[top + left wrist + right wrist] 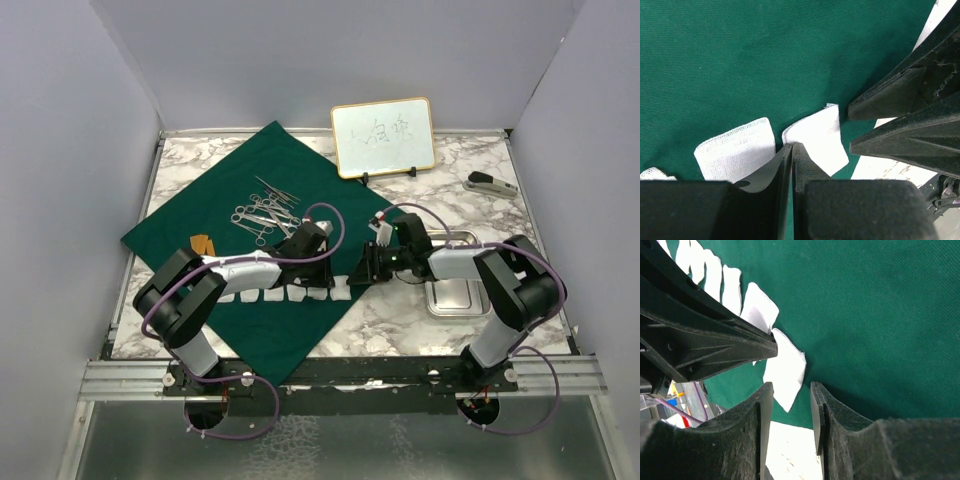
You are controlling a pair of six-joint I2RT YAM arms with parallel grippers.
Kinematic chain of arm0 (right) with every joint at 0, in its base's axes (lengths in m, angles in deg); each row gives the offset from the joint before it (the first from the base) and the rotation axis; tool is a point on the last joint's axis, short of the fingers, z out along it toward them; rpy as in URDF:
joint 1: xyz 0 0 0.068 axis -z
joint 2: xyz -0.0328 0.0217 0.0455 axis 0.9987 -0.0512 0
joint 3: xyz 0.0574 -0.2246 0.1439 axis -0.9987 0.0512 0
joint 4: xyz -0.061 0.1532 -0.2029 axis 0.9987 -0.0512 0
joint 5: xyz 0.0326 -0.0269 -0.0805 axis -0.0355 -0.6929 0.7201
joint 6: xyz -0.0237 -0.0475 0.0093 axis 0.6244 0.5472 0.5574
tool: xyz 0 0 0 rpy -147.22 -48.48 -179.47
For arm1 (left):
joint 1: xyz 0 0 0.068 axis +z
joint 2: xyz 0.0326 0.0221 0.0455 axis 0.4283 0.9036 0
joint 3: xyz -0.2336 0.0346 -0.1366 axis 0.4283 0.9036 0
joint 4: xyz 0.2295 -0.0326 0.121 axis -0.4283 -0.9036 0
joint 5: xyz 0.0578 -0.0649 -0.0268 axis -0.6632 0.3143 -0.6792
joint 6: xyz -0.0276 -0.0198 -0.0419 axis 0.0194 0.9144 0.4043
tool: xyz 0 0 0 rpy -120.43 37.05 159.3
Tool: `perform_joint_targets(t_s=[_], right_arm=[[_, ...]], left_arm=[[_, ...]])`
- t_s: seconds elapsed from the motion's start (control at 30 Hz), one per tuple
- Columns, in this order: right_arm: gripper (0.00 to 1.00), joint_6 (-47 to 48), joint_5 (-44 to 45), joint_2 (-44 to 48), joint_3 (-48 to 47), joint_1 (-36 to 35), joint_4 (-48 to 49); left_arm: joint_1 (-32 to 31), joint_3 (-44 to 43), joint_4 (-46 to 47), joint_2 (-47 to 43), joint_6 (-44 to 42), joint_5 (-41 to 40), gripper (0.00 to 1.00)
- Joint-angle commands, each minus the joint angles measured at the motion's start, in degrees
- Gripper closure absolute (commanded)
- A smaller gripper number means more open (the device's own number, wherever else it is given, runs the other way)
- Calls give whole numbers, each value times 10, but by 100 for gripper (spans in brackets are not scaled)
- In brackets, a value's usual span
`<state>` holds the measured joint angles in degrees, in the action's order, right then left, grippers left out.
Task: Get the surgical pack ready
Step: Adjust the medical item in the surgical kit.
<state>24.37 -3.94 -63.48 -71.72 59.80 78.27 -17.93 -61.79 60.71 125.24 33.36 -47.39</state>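
Observation:
The dark green cloth (230,230) lies on the left half of the marble table. Silver scissor-like instruments (265,213) rest on it, and a row of white gauze squares (285,294) runs along its near edge. My left gripper (791,145) is shut, its tips pinching the corner of the end gauze square (822,135); its neighbour (735,150) lies just to the left. My right gripper (790,390) stands open just short of that same end square (785,367), facing the left gripper's fingers (715,340). The steel tray (455,292) sits on the bare marble to the right.
A gold-framed whiteboard (383,137) stands at the back. A grey stapler-like object (490,183) lies at the far right. A small orange item (203,243) sits on the cloth's left part. The two grippers are close together at the cloth's right corner (352,288).

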Motion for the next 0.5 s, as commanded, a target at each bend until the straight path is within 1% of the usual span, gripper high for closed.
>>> perform_joint_targets(t_s=[0.0, 0.2, 0.33, 0.47], right_arm=[[63, -17, -12, -22, -5, -1, 40], [61, -56, -4, -42, -6, 0, 68], [60, -56, 24, -55, -31, 1, 44], [59, -46, 32, -57, -40, 2, 27]], left_arm=[[1, 28, -1, 18, 5, -38, 92], [2, 49, 2, 16, 16, -45, 95], [3, 60, 2, 13, 18, -47, 96], [3, 66, 4, 7, 18, -46, 96]])
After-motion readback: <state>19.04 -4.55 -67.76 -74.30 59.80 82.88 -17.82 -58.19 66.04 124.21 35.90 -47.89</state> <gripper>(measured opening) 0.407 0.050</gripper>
